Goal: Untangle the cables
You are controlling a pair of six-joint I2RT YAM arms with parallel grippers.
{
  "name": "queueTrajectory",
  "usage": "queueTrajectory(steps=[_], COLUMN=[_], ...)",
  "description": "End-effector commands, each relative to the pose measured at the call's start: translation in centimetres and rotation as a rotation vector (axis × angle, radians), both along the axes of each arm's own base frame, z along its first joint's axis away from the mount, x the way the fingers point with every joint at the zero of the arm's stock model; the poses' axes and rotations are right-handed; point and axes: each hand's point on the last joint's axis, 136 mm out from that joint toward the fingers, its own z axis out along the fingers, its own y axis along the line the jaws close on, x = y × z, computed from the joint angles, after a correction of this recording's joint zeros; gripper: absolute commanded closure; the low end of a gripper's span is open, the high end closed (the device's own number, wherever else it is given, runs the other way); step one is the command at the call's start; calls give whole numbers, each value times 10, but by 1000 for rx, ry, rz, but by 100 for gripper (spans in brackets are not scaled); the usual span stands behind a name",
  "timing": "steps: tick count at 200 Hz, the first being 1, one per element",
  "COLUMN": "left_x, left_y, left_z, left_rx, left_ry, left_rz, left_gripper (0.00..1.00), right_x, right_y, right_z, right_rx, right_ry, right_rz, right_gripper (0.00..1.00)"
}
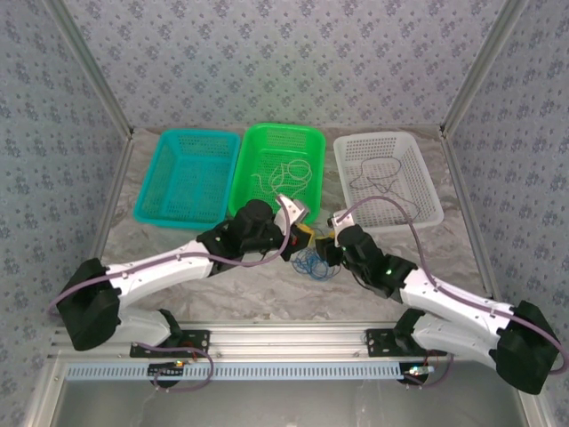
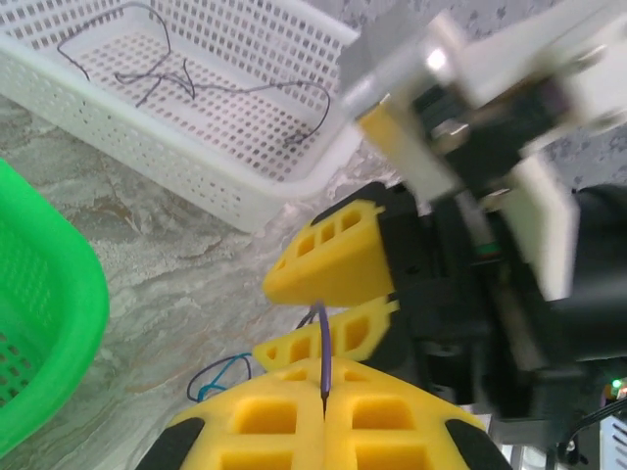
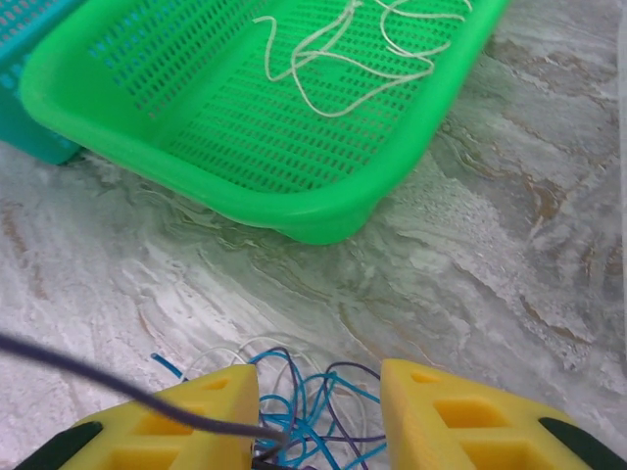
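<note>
Partly, the sorting looks done: whitish cables (image 1: 289, 173) lie in the green basket (image 1: 242, 169) at the far middle, and dark cables (image 1: 382, 182) lie in the white basket (image 1: 427, 182) at the far right. What remains is a small knot (image 1: 313, 264) of blue, dark and pale strands on the desk (image 1: 222, 285), just nearer than the green basket. All of them are hair-thin, limp and looping. The left gripper (image 2: 323, 392) has its jaws pinched together on one dark strand (image 2: 321, 343). The right gripper (image 3: 320, 377) has its jaws apart over the knot, clamping nothing. The teal basket (image 1: 147, 191) sits far left.
</note>
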Motion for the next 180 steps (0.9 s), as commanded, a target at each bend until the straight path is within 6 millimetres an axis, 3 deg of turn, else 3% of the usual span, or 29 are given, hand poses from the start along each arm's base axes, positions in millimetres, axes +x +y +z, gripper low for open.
queueTrajectory(steps=[1,104,140,180], left_x=[-5,-14,-19,-19], left_y=[5,33,41,49], left_z=[38,126,157,168], left_rx=[-92,-222,-274,-268], left_ry=[-64,-265,-319,-355], left_rz=[4,32,39,57], left_gripper=[100,100,100,100], right_x=[4,-19,-24,-28], right_y=[-8,-26,-28,-34], right_z=[-3,-60,-69,-72], right_rx=[11,9,11,5], right_ry=[12,157,183,189], right_rz=[-80,-131,-132,-138], right_gripper=[60,62,63,63])
